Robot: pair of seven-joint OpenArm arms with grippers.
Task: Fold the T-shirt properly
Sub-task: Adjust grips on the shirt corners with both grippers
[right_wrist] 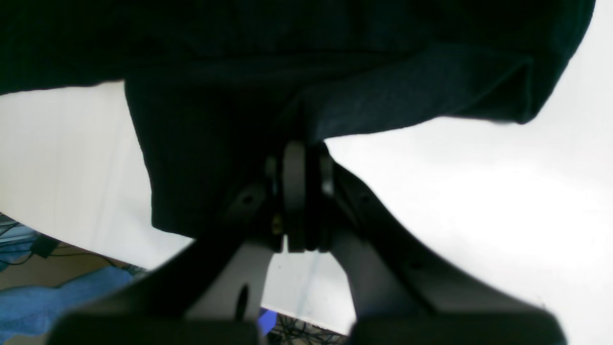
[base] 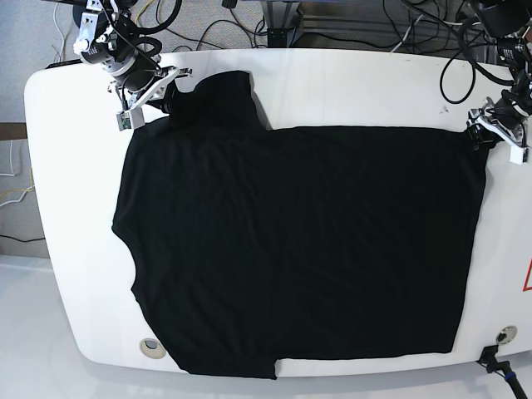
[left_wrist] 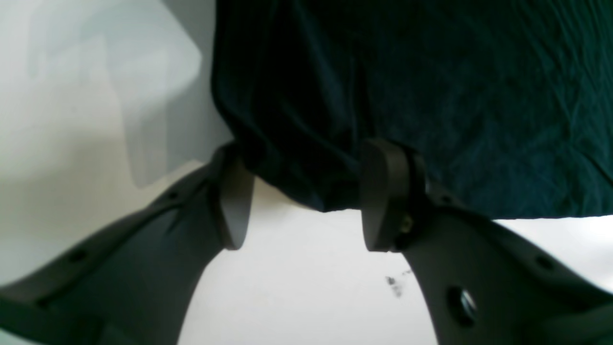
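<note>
The black T-shirt (base: 299, 241) lies spread flat on the white table (base: 357, 83), one sleeve pointing to the far left. No print shows. My right gripper (base: 154, 98) is at that far-left sleeve. In the right wrist view its jaws (right_wrist: 301, 158) are shut on a fold of the T-shirt (right_wrist: 215, 96). My left gripper (base: 490, 129) is at the shirt's far right corner. In the left wrist view its fingers (left_wrist: 383, 191) stand apart, with the corner of the dark T-shirt (left_wrist: 479, 96) bunched between the gripper (left_wrist: 306, 163) tips.
Cables and arm mounts crowd the table's far edge (base: 283, 33). Round holes sit at the front left (base: 150, 346) and front right (base: 502, 335) corners. Past the table edge in the right wrist view, the floor holds a blue cloth (right_wrist: 38, 297).
</note>
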